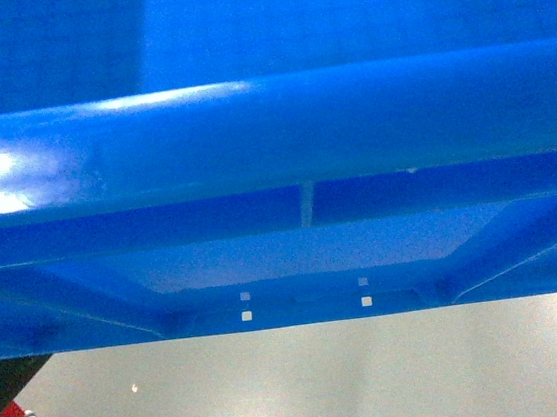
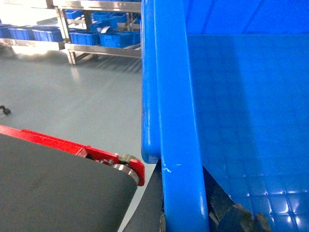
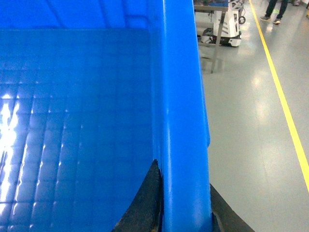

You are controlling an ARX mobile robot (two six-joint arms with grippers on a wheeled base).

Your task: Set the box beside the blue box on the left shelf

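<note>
The box [image 1: 269, 129] is filling nearly the whole head view, its thick rounded rim running across the frame and blocking any sight of both arms and of any shelf; only a strip of pale grey floor [image 1: 309, 386] is showing beneath its ribbed underside. The crate is sitting raised off that floor, close against the robot. Its plastic is presenting as glossy bright blue, smooth on the inner walls and pressed into a fine grid of squares on the inner bottom, with glare washing out patches. In the left wrist view the left gripper [image 2: 193, 215] is straddling the box's side wall at the bottom edge, a dark finger [image 2: 227, 212] lying inside the crate, the outer one largely cut off. In the right wrist view the right gripper [image 3: 186, 208] is clamping the opposite wall, dark fingers [image 3: 145, 203] pressing either side of the rim. A dark belt with a red frame [image 2: 72, 150] is lying just beside the box on the left; steel racks [image 2: 96, 34] of shallow blue trays are standing well apart. Open floor with a yellow line [image 3: 285, 106] is lying to the right.
</note>
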